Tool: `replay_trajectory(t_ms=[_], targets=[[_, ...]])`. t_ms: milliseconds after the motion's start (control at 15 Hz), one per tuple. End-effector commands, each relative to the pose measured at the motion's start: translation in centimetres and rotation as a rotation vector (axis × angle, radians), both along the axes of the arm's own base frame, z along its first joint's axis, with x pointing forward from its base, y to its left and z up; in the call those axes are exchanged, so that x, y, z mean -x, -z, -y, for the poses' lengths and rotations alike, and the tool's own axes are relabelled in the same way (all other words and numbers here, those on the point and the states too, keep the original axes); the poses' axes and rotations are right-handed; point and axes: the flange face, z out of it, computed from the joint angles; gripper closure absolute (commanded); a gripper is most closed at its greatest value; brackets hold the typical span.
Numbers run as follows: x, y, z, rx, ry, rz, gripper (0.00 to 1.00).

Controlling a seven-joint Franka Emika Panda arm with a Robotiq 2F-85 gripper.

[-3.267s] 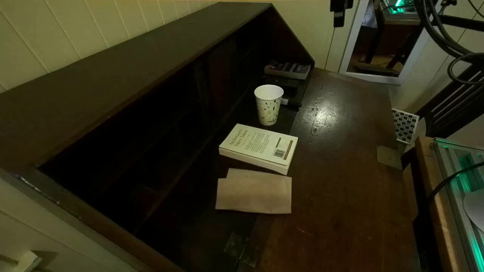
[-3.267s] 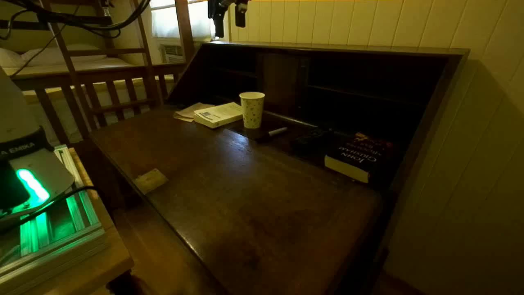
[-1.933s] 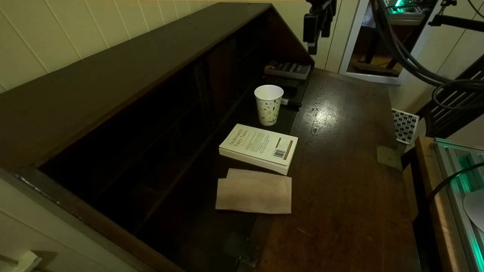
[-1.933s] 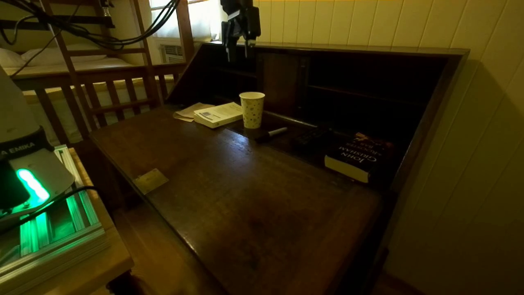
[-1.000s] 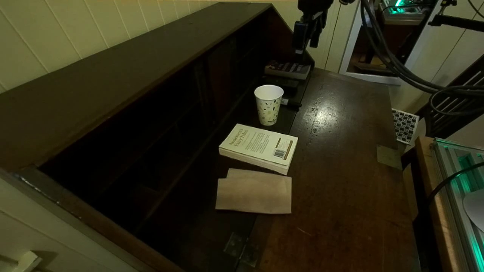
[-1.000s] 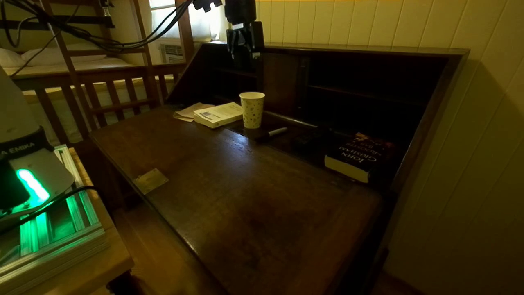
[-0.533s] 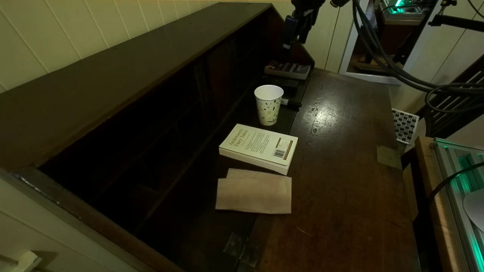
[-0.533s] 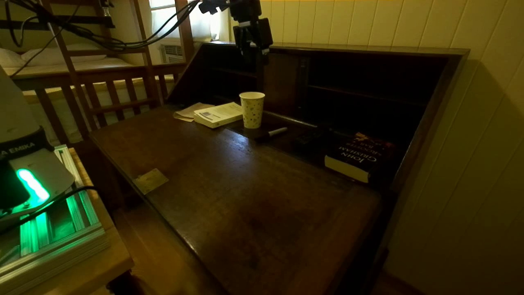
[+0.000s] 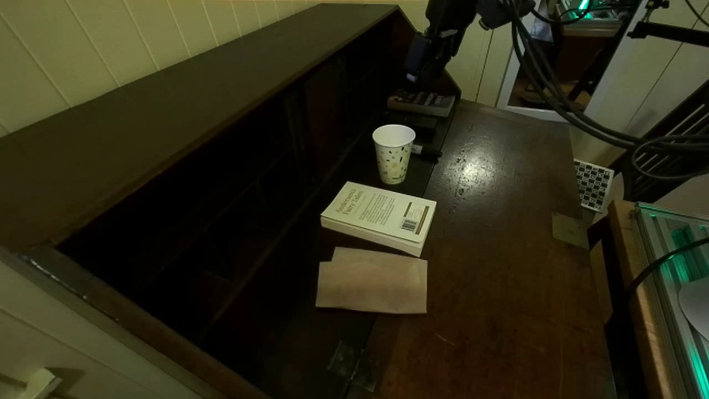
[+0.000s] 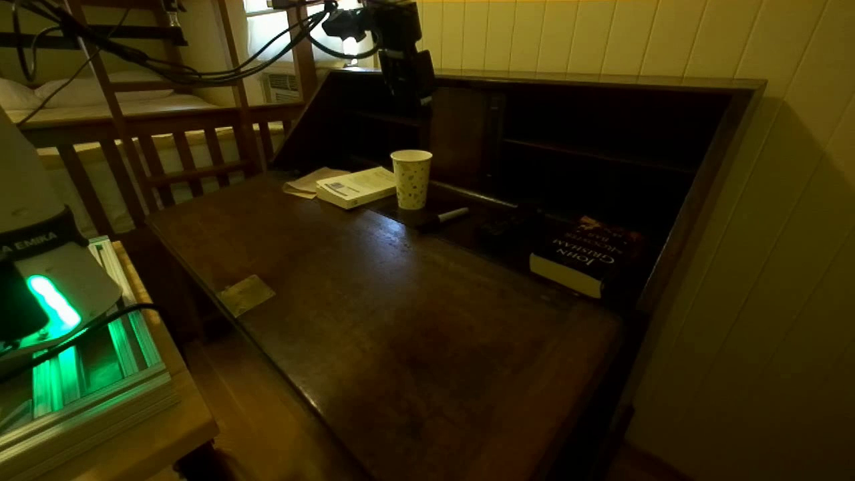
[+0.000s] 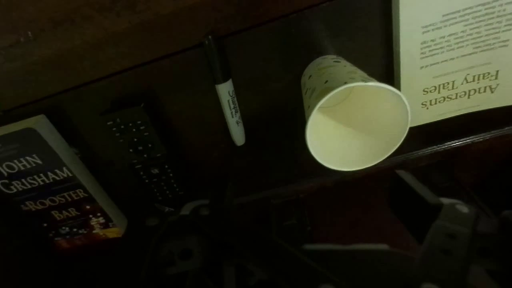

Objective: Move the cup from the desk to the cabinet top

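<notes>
The white speckled paper cup (image 9: pixel 393 160) stands upright on the dark brown desk (image 9: pixel 498 266), beside a pale book. The cup also shows in an exterior view (image 10: pixel 411 180) and, mouth toward the camera, in the wrist view (image 11: pixel 358 128). The narrow cabinet top (image 9: pixel 221 83) is the flat ledge above the dark shelves; it also shows edge-on (image 10: pixel 588 81). My gripper (image 9: pixel 424 72) hangs tilted in the air above desk level, apart from the cup; it also shows in an exterior view (image 10: pixel 411 97). In the dark wrist view its fingers (image 11: pixel 304 196) are spread with nothing between them.
The pale book (image 9: pixel 379 218) lies right beside the cup, with brown paper (image 9: pixel 372 281) past it. A marker (image 11: pixel 228 100), a black remote (image 11: pixel 142 148) and a dark book (image 11: pixel 56 184) lie on the cup's other side. Cables (image 9: pixel 576 111) hang from the arm.
My gripper has come lower and over toward the cabinet, entering fully from the top of the exterior views. In the last half second its wrist has tilted. The cup has not moved.
</notes>
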Motion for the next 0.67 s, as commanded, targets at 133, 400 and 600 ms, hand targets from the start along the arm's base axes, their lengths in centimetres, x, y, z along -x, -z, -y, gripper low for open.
replay_trajectory(t_ms=[133, 400, 600], targets=[[0.7, 2.0, 0.1, -0.035, -0.008, 0.009, 0.00], [1.1, 3.3, 0.3, -0.036, -0.006, -0.014, 0.00], [1.4, 4.4, 0.9, -0.031, 0.016, -0.012, 0.00]])
